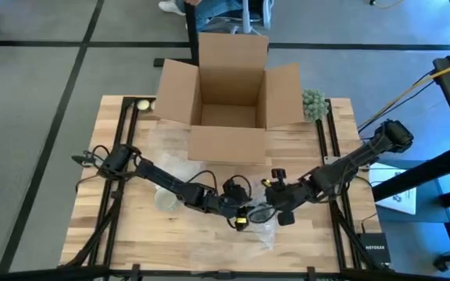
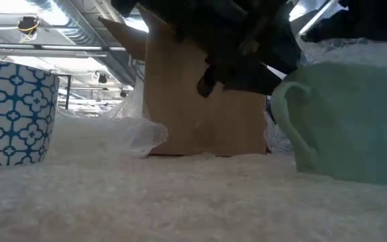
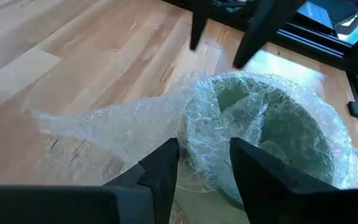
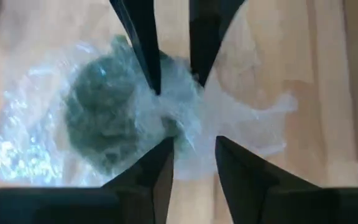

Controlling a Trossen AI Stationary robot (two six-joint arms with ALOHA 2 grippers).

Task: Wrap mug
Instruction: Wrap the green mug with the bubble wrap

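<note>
arms: two, dark, slim jointed links
left gripper (image 3: 204, 168): two flat black fingers, squared tips
right gripper (image 4: 194, 165): same black finger pair
cables: black, trailing along the left arm
marking: small yellow spot near the left wrist

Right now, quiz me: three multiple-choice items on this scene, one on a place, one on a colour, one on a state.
1. Where does the cardboard box stand?
A. at the table's far edge
B. on the floor
C. under the left arm

2. What colour is the mug in the bubble wrap?
A. red
B. pale green
C. black

3. How is the box?
A. taped shut
B. flattened
C. open, flaps up

Key: 1 A, the high view shows it at the far edge beyond both grippers; 2 B, green shows through the wrap in the left wrist view; 3 C, its flaps stand spread and the inside shows.
</note>
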